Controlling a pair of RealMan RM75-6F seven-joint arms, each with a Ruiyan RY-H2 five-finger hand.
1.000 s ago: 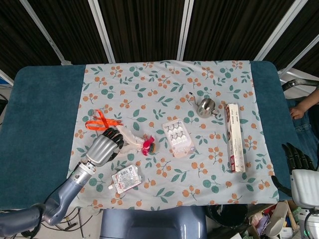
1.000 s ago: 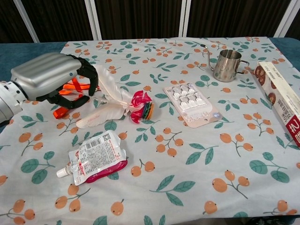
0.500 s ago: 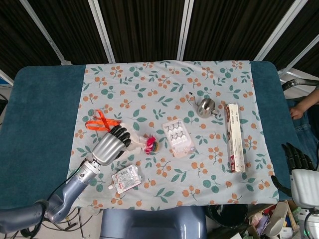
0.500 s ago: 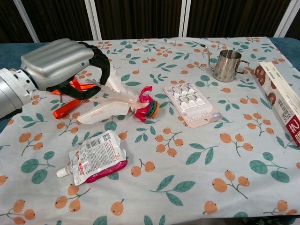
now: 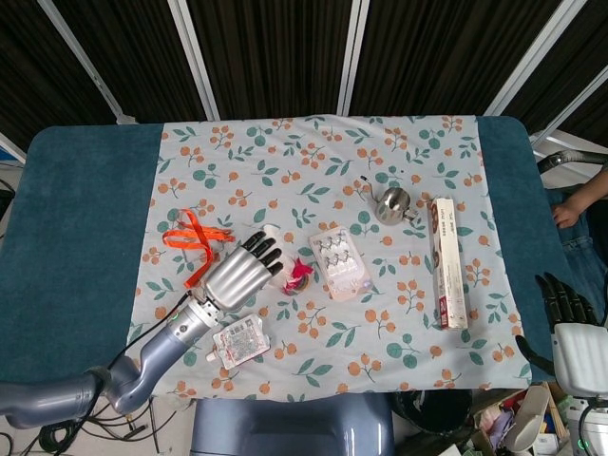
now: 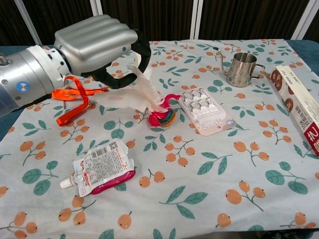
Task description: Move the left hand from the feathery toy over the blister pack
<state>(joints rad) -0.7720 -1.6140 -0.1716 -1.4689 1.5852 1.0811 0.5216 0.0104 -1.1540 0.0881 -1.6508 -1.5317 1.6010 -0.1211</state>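
Chest view: left hand [image 6: 97,45], fingers pinching white feathers of feathery toy [image 6: 152,102]; blister pack [image 6: 204,110] beside.

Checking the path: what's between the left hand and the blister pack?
The feathery toy: its colourful end lies on the cloth between the left hand and the blister pack, close beside the pack. Both views show it; the chest view clearest.

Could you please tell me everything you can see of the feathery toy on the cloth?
The feathery toy has white feathers fanning from a bunched pink base with a multicoloured rim. It lies on the floral cloth, base toward the blister pack and almost touching its near corner. The left hand pinches the feather end with curled fingers.
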